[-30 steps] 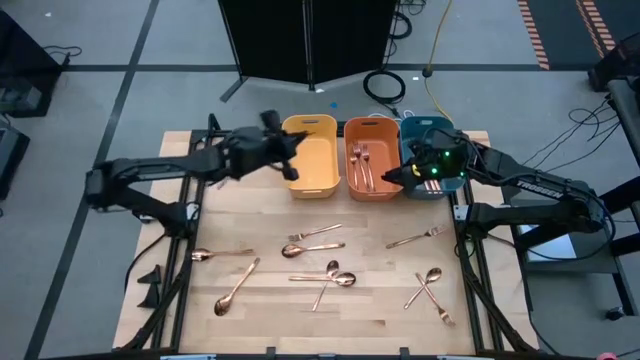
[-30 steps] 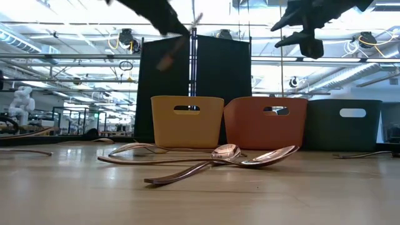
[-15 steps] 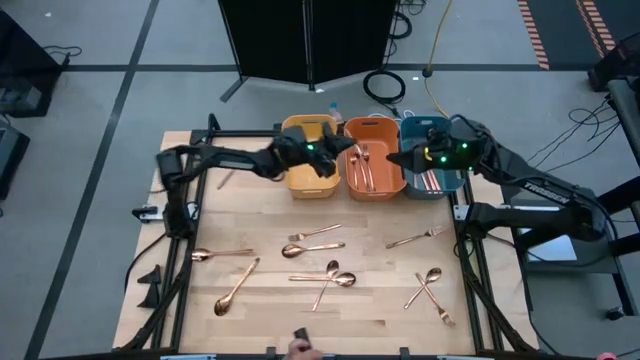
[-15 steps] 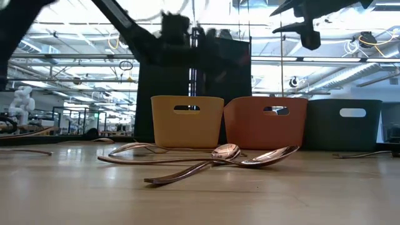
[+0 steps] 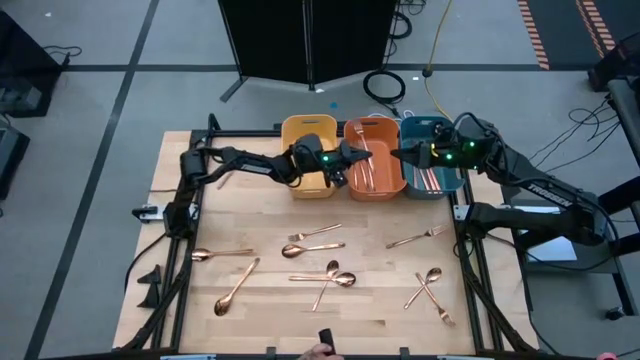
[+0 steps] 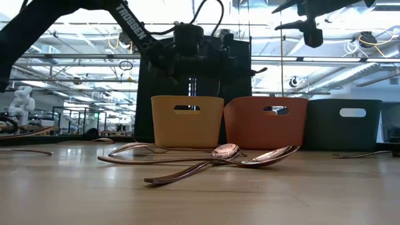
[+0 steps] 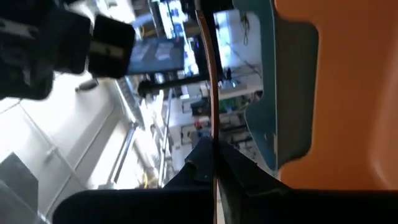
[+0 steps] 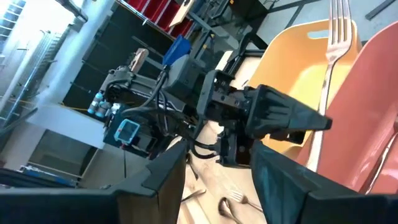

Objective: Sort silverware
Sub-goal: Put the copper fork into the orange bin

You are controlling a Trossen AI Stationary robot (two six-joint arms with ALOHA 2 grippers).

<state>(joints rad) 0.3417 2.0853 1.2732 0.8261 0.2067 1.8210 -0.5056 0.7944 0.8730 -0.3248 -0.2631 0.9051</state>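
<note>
The left gripper (image 5: 350, 158) is above the yellow bin (image 5: 309, 160) and orange bin (image 5: 373, 160), clamped tight on a fork (image 8: 336, 28) (seen edge-on in its wrist view, so only a thin copper line). The right gripper (image 5: 398, 156) hangs near the teal bin (image 5: 430, 160), fingers part open, nothing between them. Approx. ten silverware pieces (image 5: 322, 280) lie on the table (image 5: 370, 300) — more are in the orange and teal bins.
</note>
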